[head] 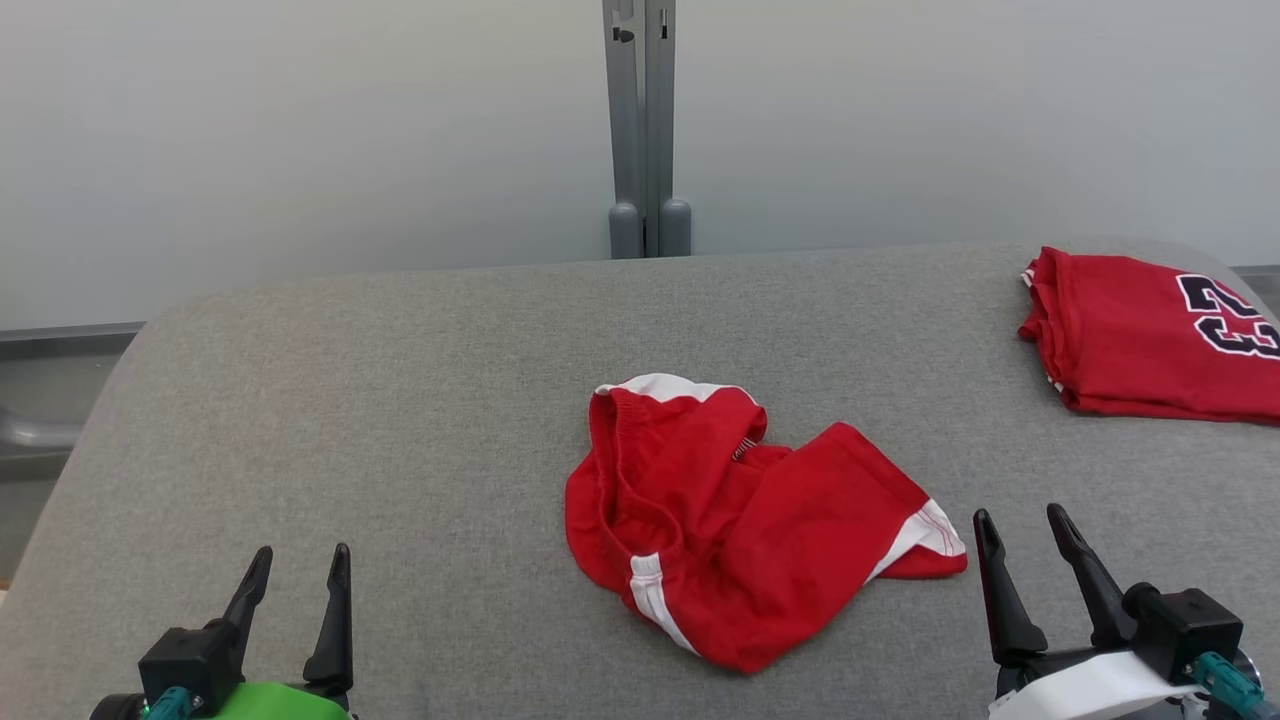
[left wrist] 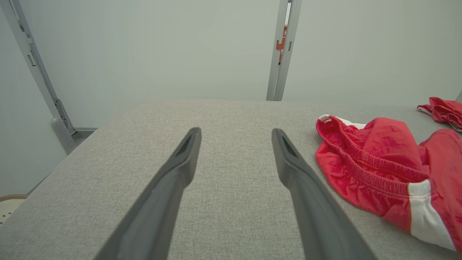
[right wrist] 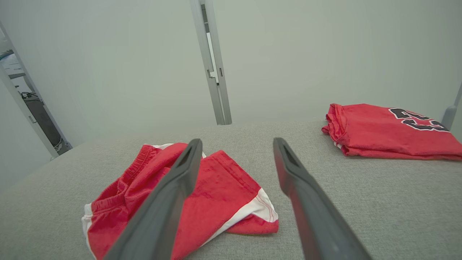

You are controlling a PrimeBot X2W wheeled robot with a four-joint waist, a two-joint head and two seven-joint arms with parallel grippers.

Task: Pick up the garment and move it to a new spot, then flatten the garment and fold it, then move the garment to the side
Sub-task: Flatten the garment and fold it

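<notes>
The garment (head: 740, 520), red shorts with white trim, lies crumpled in a heap at the middle of the grey table (head: 400, 420). In the left wrist view the garment (left wrist: 382, 173) is off to the right of my fingers, and in the right wrist view the garment (right wrist: 202, 195) lies ahead and to the left. My left gripper (head: 300, 575) stands open at the lower left, well apart from the cloth. Just right of the shorts' white-trimmed leg, my right gripper (head: 1025, 535) is open too, with nothing between its fingers.
A folded red jersey (head: 1150, 335) with dark numbers lies at the table's far right corner. A grey post (head: 645, 130) rises behind the table's far edge against a pale wall. Bare table surface stretches to the left of the shorts.
</notes>
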